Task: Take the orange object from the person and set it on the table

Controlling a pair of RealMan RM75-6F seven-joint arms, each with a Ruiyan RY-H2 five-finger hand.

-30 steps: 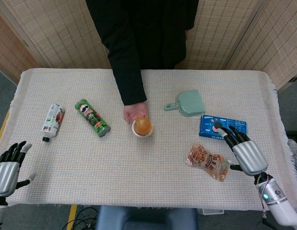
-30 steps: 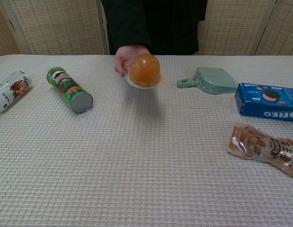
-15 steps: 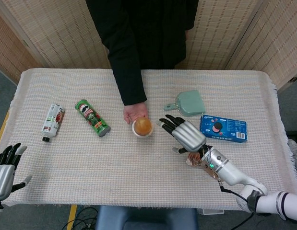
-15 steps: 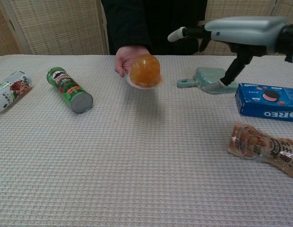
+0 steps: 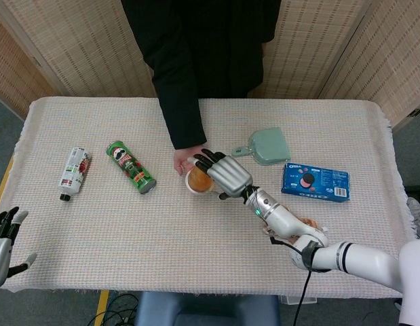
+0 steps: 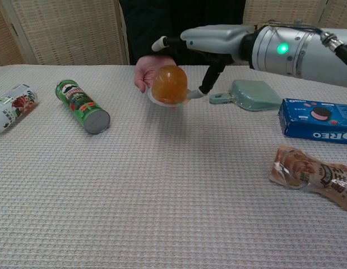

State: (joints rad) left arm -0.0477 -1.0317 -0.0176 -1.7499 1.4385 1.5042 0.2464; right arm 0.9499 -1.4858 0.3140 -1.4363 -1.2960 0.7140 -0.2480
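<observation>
While the right robot hand (image 5: 226, 174) hovers over the middle of the frame with its fingers spread and nothing yet in its grasp, the round orange object in its clear plastic cup (image 6: 169, 84) sits directly under and just beyond those fingers, toward the left of the picture. The person's hand (image 6: 144, 72) holds it up from behind, clear of the desk. In the chest view the thumb (image 6: 209, 74) hangs down on the cup's right side and the other fingers reach over its top; whether any of them touches the cup I cannot tell. The object is roughly round, so it has no long axis to line up with (only the flat rim of the cup, tilted toward the camera).

This hand is plainly the nearer one. The left robot hand (image 5: 2, 239) shows only at the lower left edge of the head view, fingers apart and holding nothing, well apart from everything.

Below the cup lies a wide bare stretch of the cream woven cloth covering the desk (image 6: 162, 190), which looks like ample room to set it down. Other things lie around that stretch: a green crisp tube (image 5: 131, 166) and a white bottle (image 5: 74, 173) lying at the left, a pale green dustpan (image 5: 264, 146) and a blue biscuit box (image 5: 315, 181) at the right, a clear packet of brown pastries (image 6: 312, 175) nearer the robot.
</observation>
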